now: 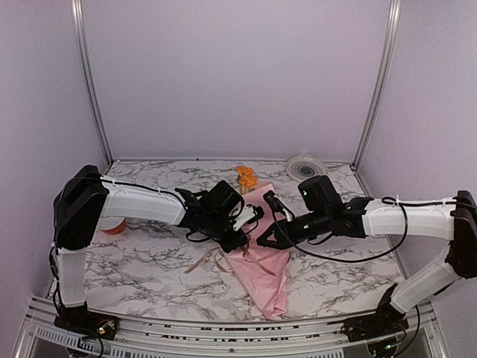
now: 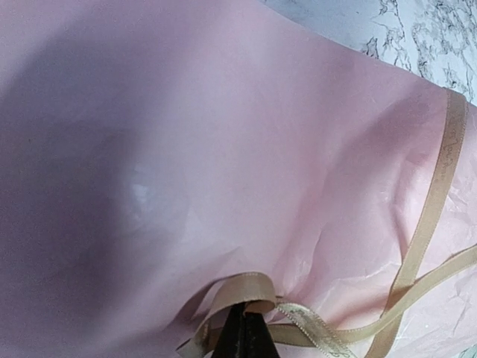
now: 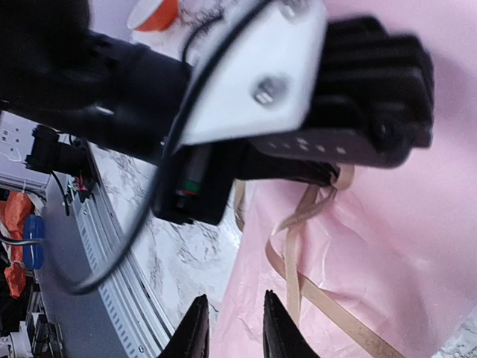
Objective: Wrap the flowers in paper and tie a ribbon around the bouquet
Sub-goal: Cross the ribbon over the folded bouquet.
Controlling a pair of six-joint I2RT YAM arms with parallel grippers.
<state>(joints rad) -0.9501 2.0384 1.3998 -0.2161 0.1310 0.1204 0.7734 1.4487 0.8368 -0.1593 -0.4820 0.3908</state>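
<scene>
The bouquet lies on the marble table as a pink paper (image 1: 270, 272) cone, narrow end toward the near edge. Of the flowers, an orange bloom (image 1: 246, 177) pokes out at the far, wide end; the stems are hidden inside. My left gripper (image 1: 246, 233) (image 2: 246, 315) hangs just over the cone's middle, shut on a loop of the tan ribbon (image 2: 257, 292). More ribbon crosses the paper (image 2: 223, 149) and trails onto the table (image 1: 205, 261). My right gripper (image 1: 263, 240) (image 3: 235, 321) stands open beside the left one at the paper's edge. Nothing lies between its fingers; the ribbon (image 3: 292, 253) runs just beside them.
A round white-grey disc (image 1: 305, 165) lies at the back right of the table (image 1: 149, 253). An orange-rimmed roll (image 1: 112, 224) (image 3: 153, 11) sits at the left behind the left forearm. A metal rail (image 1: 223, 332) runs along the near edge.
</scene>
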